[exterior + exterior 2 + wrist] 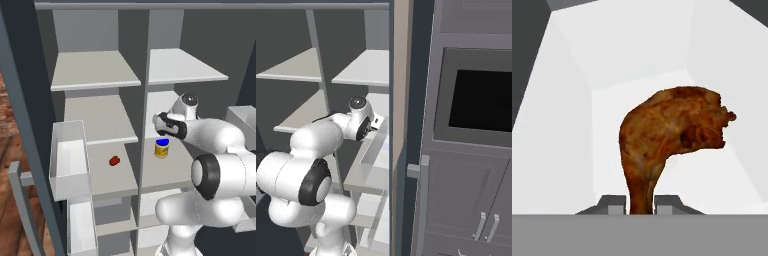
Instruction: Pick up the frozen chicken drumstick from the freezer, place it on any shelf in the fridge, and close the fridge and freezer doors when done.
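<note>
Pale grey shelves fill the open fridge in front of you. Your gripper [641,202] pinches the thin end of the frozen chicken drumstick [669,135], just above the yellow jar [161,148]. Left of the jar lies a small red lump [114,160].

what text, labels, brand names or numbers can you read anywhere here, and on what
None can be read.
Small yellow jar with a blue lid: a pale band on its side, too small and blurred to tell whether it carries text.
Orange-brown chicken drumstick, pale grey shelves, dark oven window: no writing.
</note>
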